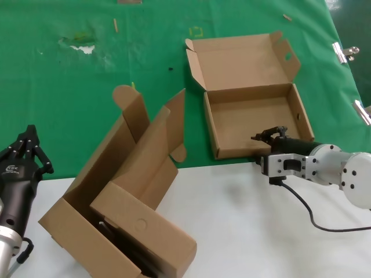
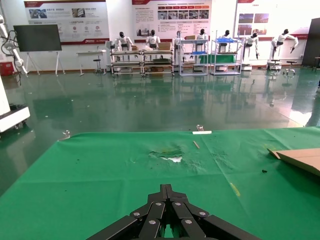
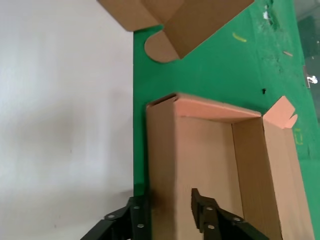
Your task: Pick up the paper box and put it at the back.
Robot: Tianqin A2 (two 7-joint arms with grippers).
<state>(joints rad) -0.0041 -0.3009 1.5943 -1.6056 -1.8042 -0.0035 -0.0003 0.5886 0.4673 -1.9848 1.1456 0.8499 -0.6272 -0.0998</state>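
Right tool straddling paper box front wall

- The desk has a plain white top along its near side.
- A green cloth sheet covers the desk's far part, from left to right; its near edge meets the white top.
- The cloth has a white torn patch at far left and small scuffs around it.
- An open paper box lies on the cloth at right, its near wall at the cloth's edge.
- A bigger brown carton rests at near left, straddling cloth and white top.
- Metal clips sit at the cloth's right edge.
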